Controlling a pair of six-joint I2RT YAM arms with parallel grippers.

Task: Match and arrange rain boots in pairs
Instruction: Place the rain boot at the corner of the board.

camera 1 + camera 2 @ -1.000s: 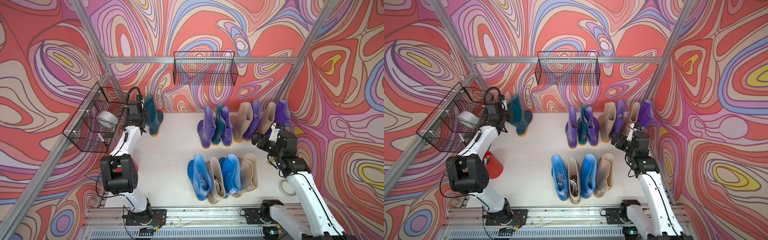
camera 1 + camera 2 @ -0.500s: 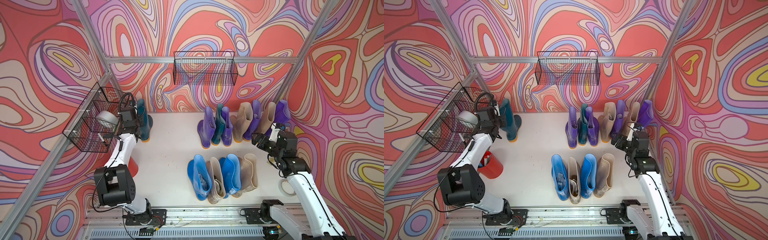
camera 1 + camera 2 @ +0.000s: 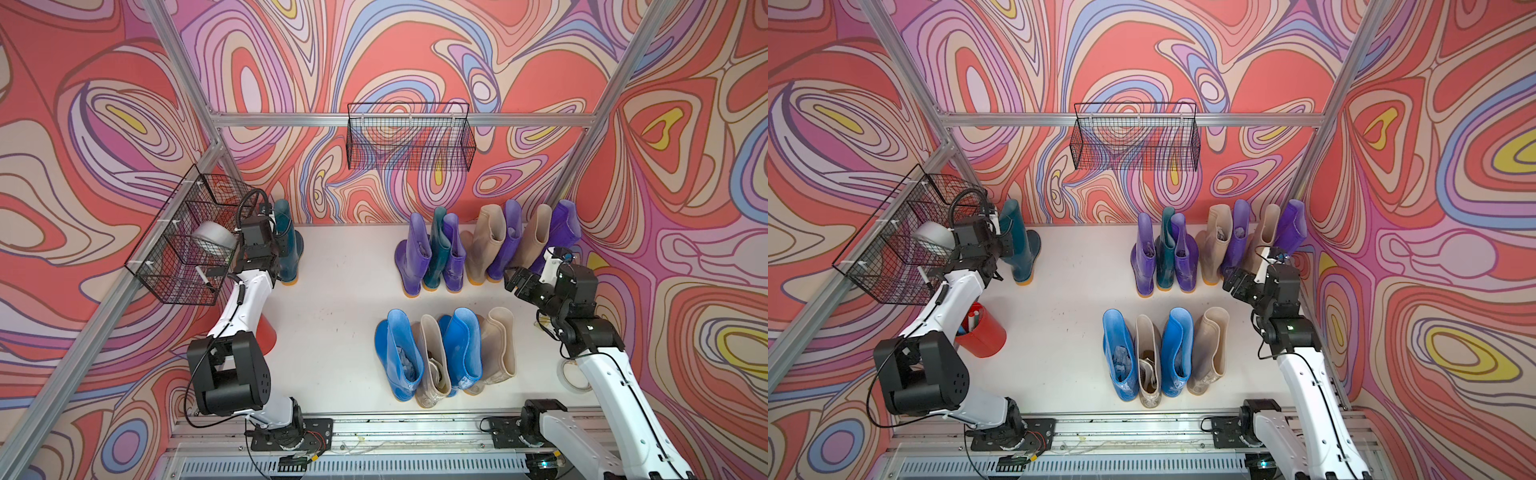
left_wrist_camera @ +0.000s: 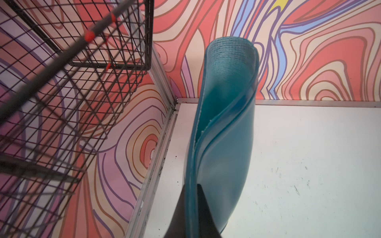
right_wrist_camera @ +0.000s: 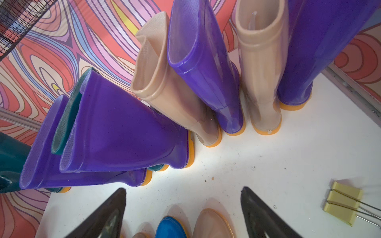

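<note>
Beside the wire basket (image 3: 166,266), the left gripper (image 4: 191,192) clamps the teal boot (image 4: 224,144) by its soft, slippery-looking shaft wall; the right gripper (image 5: 183,189) gapes empty.

- Left arm (image 3: 245,307): raised from its base on the near rail, folded sharply at the elbow, with the white forearm slanting up toward the far left corner.
- Left gripper (image 4: 190,190): pinched tight on the shaft wall of the dark teal boot (image 4: 226,134), with a dark finger on either side of the wall; placed high on the shaft in both top views.
- Right arm (image 3: 611,386): rising from its base on the near rail along the right side, with black wrist (image 3: 571,286) links bent inward.
- Right gripper (image 5: 183,188): spread wide, holding nothing, tilted downward and toward the centre.
</note>
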